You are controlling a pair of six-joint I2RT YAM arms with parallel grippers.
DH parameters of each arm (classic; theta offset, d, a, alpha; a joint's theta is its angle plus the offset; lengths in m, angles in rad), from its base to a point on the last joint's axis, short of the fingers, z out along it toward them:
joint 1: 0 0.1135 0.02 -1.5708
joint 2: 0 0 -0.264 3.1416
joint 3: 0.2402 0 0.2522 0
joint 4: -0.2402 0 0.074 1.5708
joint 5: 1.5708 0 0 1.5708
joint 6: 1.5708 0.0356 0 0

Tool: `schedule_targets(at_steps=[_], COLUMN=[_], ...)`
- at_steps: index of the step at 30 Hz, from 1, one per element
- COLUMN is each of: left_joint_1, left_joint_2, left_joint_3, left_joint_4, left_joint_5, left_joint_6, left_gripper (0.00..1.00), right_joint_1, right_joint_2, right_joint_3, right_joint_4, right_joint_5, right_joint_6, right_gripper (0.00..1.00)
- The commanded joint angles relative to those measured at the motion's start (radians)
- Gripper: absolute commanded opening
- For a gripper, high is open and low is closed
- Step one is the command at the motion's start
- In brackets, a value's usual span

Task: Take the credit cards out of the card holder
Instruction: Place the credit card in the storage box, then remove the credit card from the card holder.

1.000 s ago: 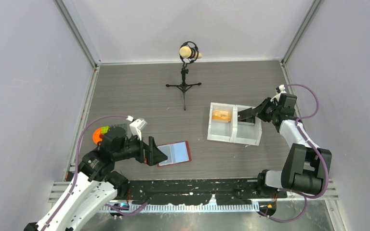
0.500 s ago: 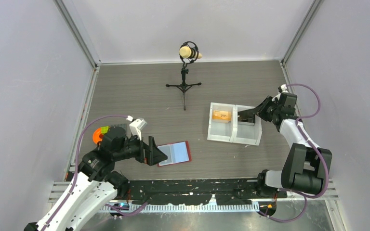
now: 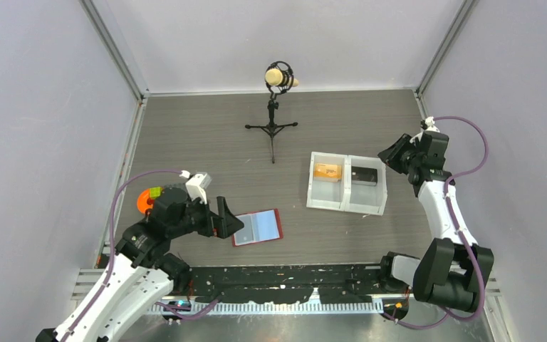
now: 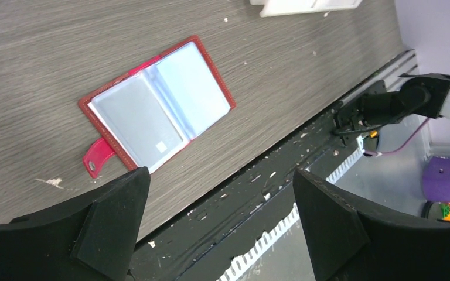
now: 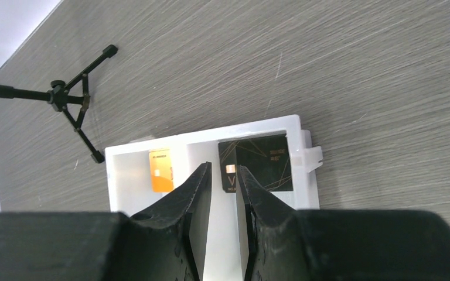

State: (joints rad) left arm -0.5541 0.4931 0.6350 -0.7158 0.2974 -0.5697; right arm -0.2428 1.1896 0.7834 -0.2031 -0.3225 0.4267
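The red card holder (image 3: 257, 227) lies open and flat on the table, its pale pockets (image 4: 158, 105) facing up. My left gripper (image 3: 228, 221) hovers just left of it, jaws wide open and empty (image 4: 220, 175). A dark credit card (image 3: 364, 174) lies in the right compartment of the white tray (image 3: 345, 204). A flat orange card with a chip mark (image 5: 160, 170) rests in the left compartment. My right gripper (image 3: 388, 153) hangs above the tray's right end. Its jaws stand a narrow gap apart (image 5: 224, 167) with nothing between them, over the dark card (image 5: 263, 161).
A microphone on a black tripod (image 3: 273, 121) stands behind the tray, its legs (image 5: 76, 105) near the tray's far corner. An orange round object (image 3: 144, 200) sits beside the left arm. A black rail (image 3: 292, 274) runs along the table's near edge.
The right gripper let go of the dark card, which now lies in the tray's right compartment. It drew back up and to the right, jaws parting slightly. The left arm barely shifted.
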Motion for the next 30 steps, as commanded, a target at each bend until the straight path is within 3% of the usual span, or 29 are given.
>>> schedule_targets(at_steps=[1, 8, 11, 12, 14, 17, 21, 30], left_joint_1=[0.003, 0.002, 0.003, 0.003, 0.003, 0.003, 0.003, 0.003], left_joint_2=[0.059, 0.162, 0.157, 0.15, 0.132, 0.117, 0.168, 0.321], left_joint_3=[-0.026, -0.096, -0.115, -0.121, -0.139, -0.173, -0.202, -0.256], left_joint_4=[0.026, 0.086, 0.068, 0.061, 0.047, 0.057, 0.101, 0.262], left_joint_5=[-0.042, -0.125, -0.242, -0.281, -0.391, -0.469, -0.457, -0.381], left_joint_6=[-0.034, -0.113, -0.15, -0.158, -0.175, -0.2, -0.206, -0.185], left_gripper=[0.93, 0.77, 0.77, 0.78, 0.8, 0.82, 0.78, 0.6], right_joint_1=[0.041, 0.327, 0.467, 0.543, 0.658, 0.805, 0.99, 1.139], right_joint_2=[-0.092, -0.162, -0.176, -0.178, -0.173, -0.153, -0.092, 0.027], right_joint_3=[0.045, 0.039, 0.012, 0.005, -0.017, -0.049, -0.043, 0.019], right_joint_4=[-0.046, -0.106, -0.098, -0.09, -0.064, -0.009, 0.049, 0.099], right_joint_5=[0.009, 0.09, 0.159, 0.19, 0.247, 0.308, 0.393, 0.431], right_joint_6=[0.014, 0.01, 0.047, 0.057, 0.094, 0.164, 0.208, 0.226], right_gripper=[0.3, 0.31, 0.36, 0.45, 0.5, 0.53, 0.53, 0.53])
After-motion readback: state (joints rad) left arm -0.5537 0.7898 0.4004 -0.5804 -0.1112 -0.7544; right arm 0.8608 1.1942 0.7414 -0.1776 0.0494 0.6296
